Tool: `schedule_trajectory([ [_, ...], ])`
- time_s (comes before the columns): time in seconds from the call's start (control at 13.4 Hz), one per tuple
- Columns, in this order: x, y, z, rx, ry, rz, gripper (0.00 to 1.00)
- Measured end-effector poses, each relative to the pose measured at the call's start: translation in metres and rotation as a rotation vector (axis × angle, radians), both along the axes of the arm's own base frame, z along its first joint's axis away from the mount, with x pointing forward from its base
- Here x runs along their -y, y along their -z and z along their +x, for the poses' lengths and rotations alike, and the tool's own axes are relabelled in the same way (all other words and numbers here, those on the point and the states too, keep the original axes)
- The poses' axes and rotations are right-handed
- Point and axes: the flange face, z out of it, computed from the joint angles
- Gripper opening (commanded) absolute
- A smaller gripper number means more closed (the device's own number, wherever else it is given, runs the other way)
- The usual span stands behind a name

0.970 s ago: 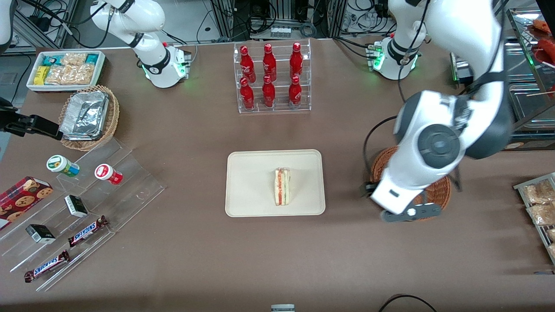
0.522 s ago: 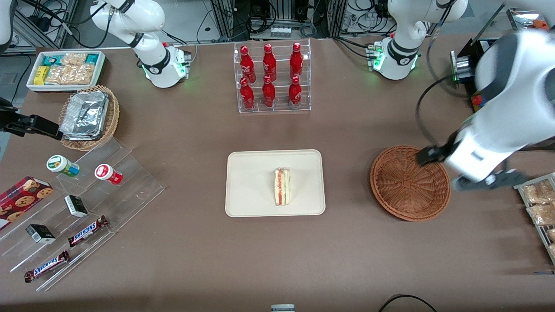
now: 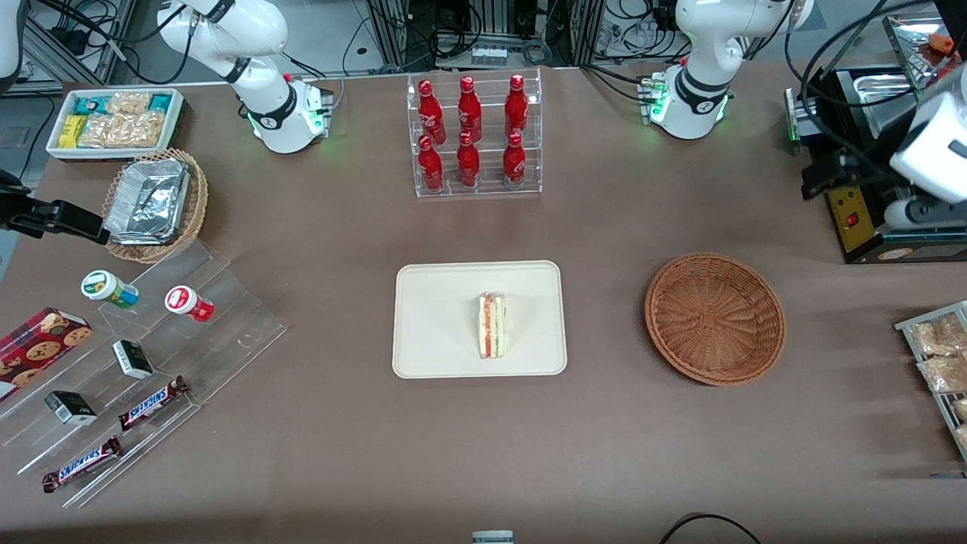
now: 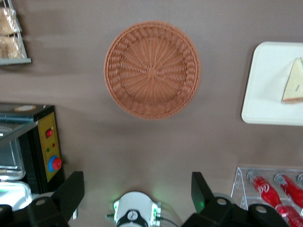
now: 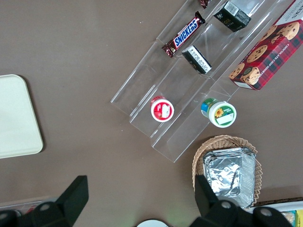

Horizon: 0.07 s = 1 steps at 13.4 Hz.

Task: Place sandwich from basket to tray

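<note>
Cream tray (image 3: 438, 317) on the desk already carries the sandwich (image 3: 492, 326); the wicker basket (image 3: 715, 318) is empty. The pincer (image 4: 137, 189) hangs high, spread wide, holding nothing. Little risk remains besides the arm snagging cables.

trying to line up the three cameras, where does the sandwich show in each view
Front view: the sandwich lies on the cream tray, on the half nearer the reddish-brown basket.
Left wrist view: only part of the sandwich shows, cut by the picture's edge, on the tray.
Right wrist view: not in it; only a bare corner of the tray shows.
Shared landmark: the tray.
The tool hangs open, high above the table near the working arm's base.
</note>
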Motion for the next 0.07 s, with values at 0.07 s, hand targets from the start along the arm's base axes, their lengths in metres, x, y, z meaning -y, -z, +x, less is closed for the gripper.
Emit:
schedule_trajectory([
  [0.07,0.0005,-0.0048,-0.0076,-0.011,0.002,0.002,1.0],
])
